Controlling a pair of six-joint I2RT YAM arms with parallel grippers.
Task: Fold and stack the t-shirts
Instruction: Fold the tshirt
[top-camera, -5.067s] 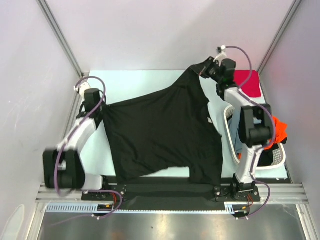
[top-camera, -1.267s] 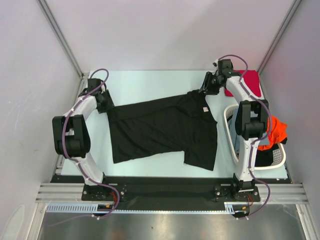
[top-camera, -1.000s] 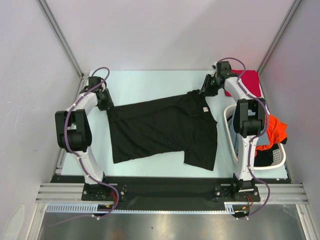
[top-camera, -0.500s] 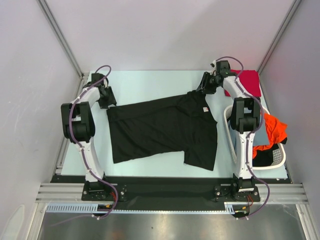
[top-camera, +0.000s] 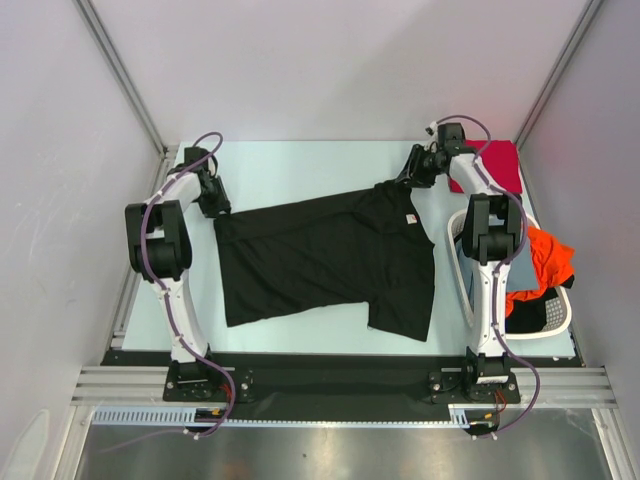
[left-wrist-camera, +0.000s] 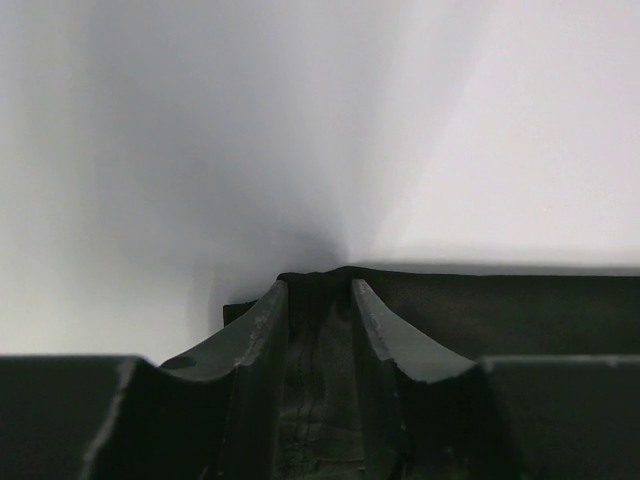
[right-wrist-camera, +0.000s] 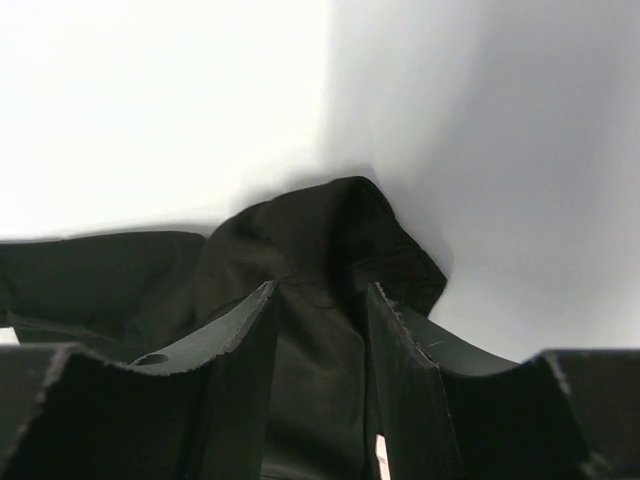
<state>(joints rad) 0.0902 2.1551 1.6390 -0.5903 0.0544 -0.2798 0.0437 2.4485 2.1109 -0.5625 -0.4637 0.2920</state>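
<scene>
Across the table (top-camera: 300, 165) the black t-shirt (top-camera: 320, 260) lies rumpled, so the left gripper (left-wrist-camera: 314, 290) at its far-left corner and the right gripper (right-wrist-camera: 320, 292) at its far-right tip, jaws slightly apart around cloth (clamped or not, I cannot tell), should pull outward evenly to flatten it.

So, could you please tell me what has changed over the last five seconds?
The black t-shirt, earlier held up stretched in the air, now lies spread on the table. The left gripper and right gripper have come down at the shirt's far corners, cloth between their jaws, grip unclear. The red t-shirt and basket stayed put.
</scene>
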